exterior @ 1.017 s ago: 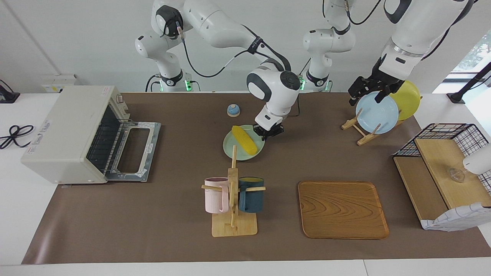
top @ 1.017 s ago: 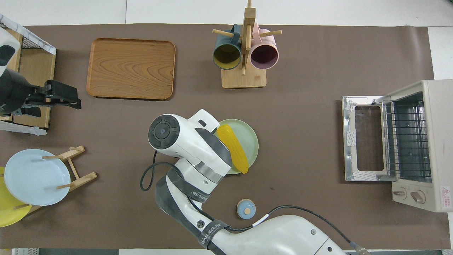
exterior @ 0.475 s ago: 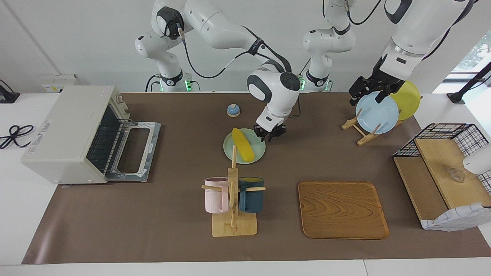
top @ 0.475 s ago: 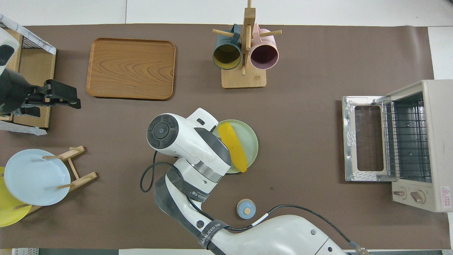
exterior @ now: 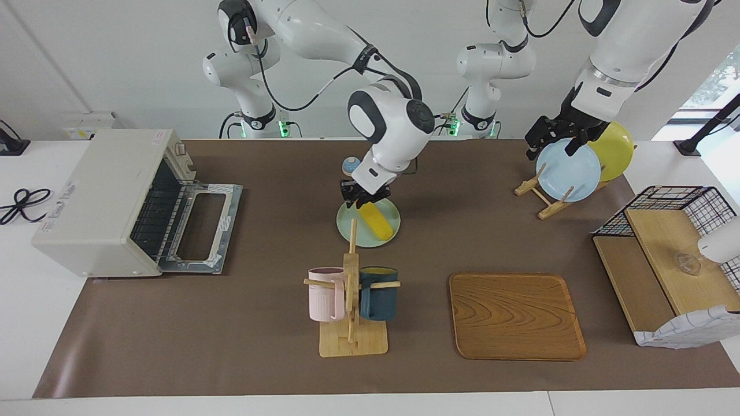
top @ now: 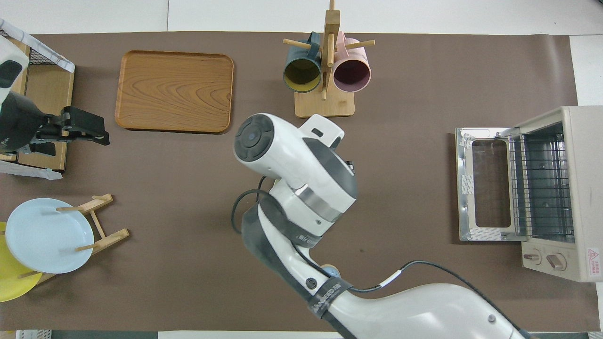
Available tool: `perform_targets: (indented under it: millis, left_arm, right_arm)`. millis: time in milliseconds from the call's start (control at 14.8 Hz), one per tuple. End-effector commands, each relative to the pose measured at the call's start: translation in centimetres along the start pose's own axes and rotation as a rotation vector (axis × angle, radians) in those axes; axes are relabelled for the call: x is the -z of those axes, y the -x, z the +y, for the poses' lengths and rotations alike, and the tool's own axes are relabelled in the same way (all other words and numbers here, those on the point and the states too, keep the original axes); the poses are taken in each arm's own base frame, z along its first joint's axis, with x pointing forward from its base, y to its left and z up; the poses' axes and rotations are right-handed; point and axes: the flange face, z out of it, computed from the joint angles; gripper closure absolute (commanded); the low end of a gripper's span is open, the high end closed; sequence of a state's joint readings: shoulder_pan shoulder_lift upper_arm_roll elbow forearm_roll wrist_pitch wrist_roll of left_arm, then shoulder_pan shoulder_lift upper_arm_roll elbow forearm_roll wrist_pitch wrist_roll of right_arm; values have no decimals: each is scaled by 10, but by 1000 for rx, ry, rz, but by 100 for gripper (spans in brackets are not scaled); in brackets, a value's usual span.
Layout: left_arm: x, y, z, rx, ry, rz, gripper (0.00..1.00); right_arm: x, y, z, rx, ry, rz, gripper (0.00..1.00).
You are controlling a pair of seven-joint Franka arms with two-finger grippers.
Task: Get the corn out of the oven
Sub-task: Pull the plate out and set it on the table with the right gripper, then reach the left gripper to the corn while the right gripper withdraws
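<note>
A: Quick pass. Nearest my bases first?

B: Small blue bell (exterior: 348,164), half hidden by my right wrist. My left gripper (exterior: 550,145) hung in the air by the plate rack (exterior: 540,193) at the left arm's end of the table, jaws apart, holding nothing. That arm waited.

A: Right one?

B: That's what changed. A second ago my right gripper (exterior: 363,199) sat low beside the green plate (exterior: 345,219), on the side toward the left arm's end. Half a second ago it had lifted a little. At this moment it had swung over the end of the corn (exterior: 379,225) nearer my bases.

A: Clamped on it?

B: Couldn't tell. The fingers were masked against the cob. The overhead view was no help, because my arm covered plate and corn.

A: Corn's place?

B: Lying on the green plate mid-table, same as a second ago, well apart from the oven (exterior: 98,196).

A: Oven?

B: At the right arm's end, door (exterior: 202,228) dropped open, nothing on the rack that I could see.

A: Farther out?

B: Mug stand (exterior: 351,312) and wooden tray (exterior: 516,316), both unmoved.

A: Meaning?

B: My guess is the removal was done. The swing looked like pulling away or a re-grip, and I couldn't say which.
</note>
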State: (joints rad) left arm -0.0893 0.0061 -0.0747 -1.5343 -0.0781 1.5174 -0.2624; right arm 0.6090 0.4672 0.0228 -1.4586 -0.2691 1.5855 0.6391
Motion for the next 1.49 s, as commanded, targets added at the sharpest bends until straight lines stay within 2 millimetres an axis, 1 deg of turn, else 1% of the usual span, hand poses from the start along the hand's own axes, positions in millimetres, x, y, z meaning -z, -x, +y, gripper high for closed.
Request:
perform_targets:
  millis: [0, 68, 203, 339, 407, 475, 542, 678, 746, 814, 1017, 1085, 1153, 1220, 1288, 1356, 1424]
  left_arm:
    - [-13, 6, 8, 6, 8, -2, 0]
    - [-18, 9, 15, 13, 8, -6, 0]
    - [-35, 15, 45, 24, 6, -9, 0]
    - [-55, 22, 72, 52, 6, -5, 0]
    - [-63, 27, 86, 50, 6, -5, 0]
    - [-75, 33, 103, 59, 5, -7, 0]
    - [-87, 35, 118, 86, 10, 0, 0]
    - [-124, 43, 160, 137, 8, -5, 0]
    - [-142, 45, 181, 178, 9, -10, 0]
    - [-159, 47, 200, 210, 15, -3, 0]
    - [-211, 54, 244, 287, 25, -2, 0]
    - [-221, 55, 251, 311, 31, 2, 0]
    - [-238, 59, 262, 320, 25, -6, 0]
    - [-258, 66, 277, 333, 20, -7, 0]
    - [-275, 68, 287, 353, 19, -3, 0]
    - [-292, 70, 294, 360, 9, -12, 0]
    - [-304, 75, 300, 352, -4, -22, 0]
  right_arm:
    - [-53, -28, 79, -94, 15, -87, 94]
    - [-73, -28, 100, -108, 32, -107, 100]
    - [-115, -28, 129, -114, 74, -88, 100]
    - [-151, -25, 147, -140, 37, -76, 100]
    - [-161, -24, 151, -145, 26, -71, 100]
    - [-173, -24, 161, -157, 15, -73, 100]
    - [-176, -25, 169, -156, 20, -80, 100]
    - [-179, -23, 174, -138, 36, -85, 100]
    - [-186, -20, 179, -137, 38, -98, 100]
    - [-193, -20, 188, -150, 37, -112, 100]
    - [-201, -15, 192, -154, 41, -126, 100]
    - [-203, -16, 198, -163, 40, -131, 100]
    - [-204, -15, 201, -164, 42, -133, 100]
    - [-205, -15, 201, -163, 43, -133, 100]
    - [-209, -14, 207, -151, 46, -142, 100]
    - [-212, -14, 213, -133, 49, -148, 100]
    - [-214, -16, 221, -129, 48, -152, 100]
